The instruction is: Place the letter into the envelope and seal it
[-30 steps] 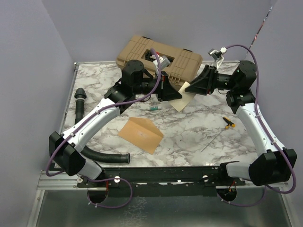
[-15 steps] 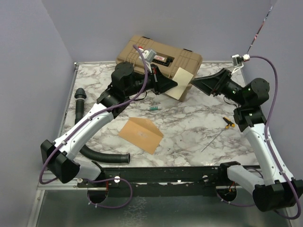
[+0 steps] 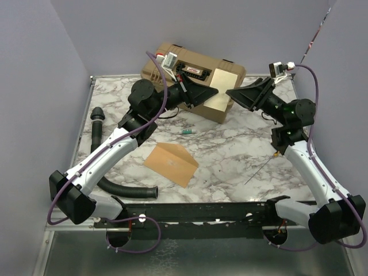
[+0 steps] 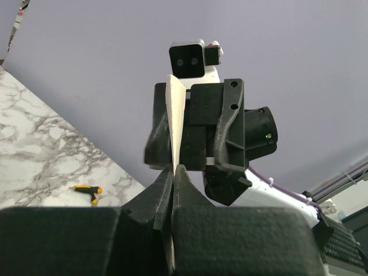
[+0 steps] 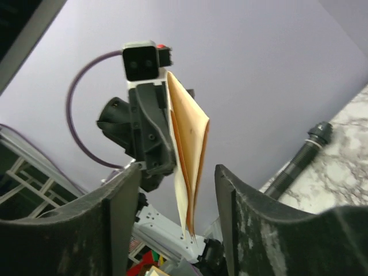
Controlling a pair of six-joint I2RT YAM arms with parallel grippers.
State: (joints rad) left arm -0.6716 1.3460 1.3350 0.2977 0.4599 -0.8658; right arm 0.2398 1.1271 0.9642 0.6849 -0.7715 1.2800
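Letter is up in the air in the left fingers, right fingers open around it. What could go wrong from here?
1. The left fingers pinch the letter by one edge only; a nudge from the open right fingers could pivot it or pull it free.
2. The sheet looks bowed between the right fingers; closing there may crease it.
3. The envelope lies loose on the table, held by nothing, so it may slide during insertion.

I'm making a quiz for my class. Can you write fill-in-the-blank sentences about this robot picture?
1. The left gripper is shut on the ____.
2. The envelope lies on the marble ____.
3. The right gripper has its jaws ____.
Missing words: letter; table; open.
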